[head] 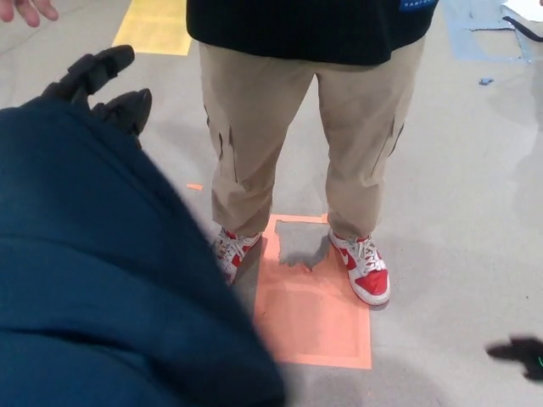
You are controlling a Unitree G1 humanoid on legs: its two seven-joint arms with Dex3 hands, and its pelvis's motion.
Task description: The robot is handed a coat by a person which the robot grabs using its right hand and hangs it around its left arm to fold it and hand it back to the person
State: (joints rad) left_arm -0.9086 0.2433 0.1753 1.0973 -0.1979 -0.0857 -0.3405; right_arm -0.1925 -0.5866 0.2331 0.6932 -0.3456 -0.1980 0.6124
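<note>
The left arm is being hidden under the coat (102, 280), only the left hand (97, 85) showing past it. A shoe (231, 252) beside the coat is being partly covered. Right of the coat, the blurred right hand (519, 352) is being cut off.

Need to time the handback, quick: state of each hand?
Left hand: open, empty; the coat lies over its arm.
Right hand: only a dark blur at the edge, cannot tell.
</note>
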